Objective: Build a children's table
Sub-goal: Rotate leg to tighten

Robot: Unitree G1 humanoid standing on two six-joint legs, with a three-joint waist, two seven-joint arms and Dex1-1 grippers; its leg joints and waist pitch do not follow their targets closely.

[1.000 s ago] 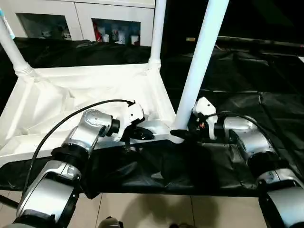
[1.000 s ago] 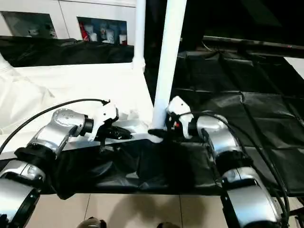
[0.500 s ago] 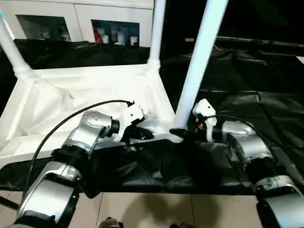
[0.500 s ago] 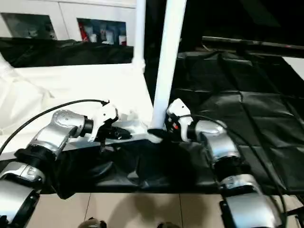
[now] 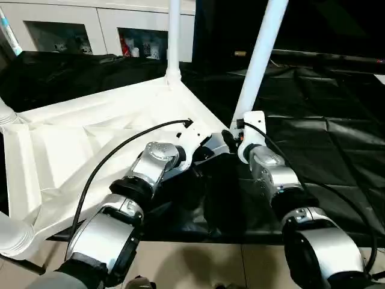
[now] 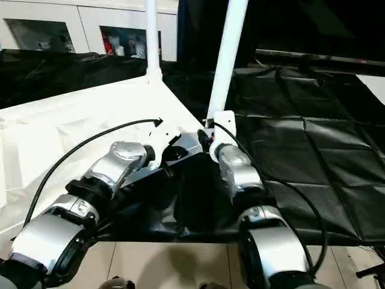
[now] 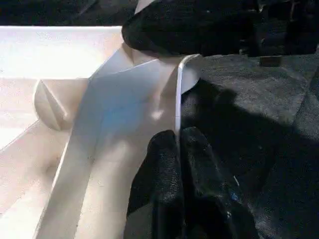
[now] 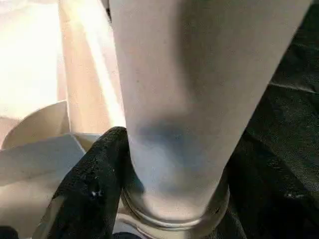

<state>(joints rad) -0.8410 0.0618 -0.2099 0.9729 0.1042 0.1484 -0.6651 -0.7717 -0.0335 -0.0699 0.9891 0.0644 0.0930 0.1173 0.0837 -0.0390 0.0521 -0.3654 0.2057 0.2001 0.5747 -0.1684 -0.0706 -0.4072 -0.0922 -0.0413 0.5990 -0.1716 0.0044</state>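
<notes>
Since a second ago both forearms have swung inward and now converge on one corner of the upturned table top (image 5: 90, 138), which itself sits at a new angle across the black sheet (image 5: 325, 138).

From the head cameras I see that top lying ribbed side up, with white legs standing in its sockets: the near leg (image 5: 258, 60) rises from the corner between my two wrists, the far leg (image 5: 174, 42) stands at the next corner beyond it, toward the white cabinet (image 5: 78, 27), and another leg (image 5: 15, 235) shows at the corner nearest me on my left side. My left gripper (image 5: 204, 153) is at the rim just beside the near leg; my right gripper (image 5: 231, 139) is at that leg's base.

From the left wrist I see the left gripper's fingers (image 7: 164, 169) pinched tight on the thin edge of the top's rim, close to the near leg's corner.

From the right wrist I see one black finger (image 8: 99, 169) pressed against the near leg just above its socket; the gripper is opening at that leg.
</notes>
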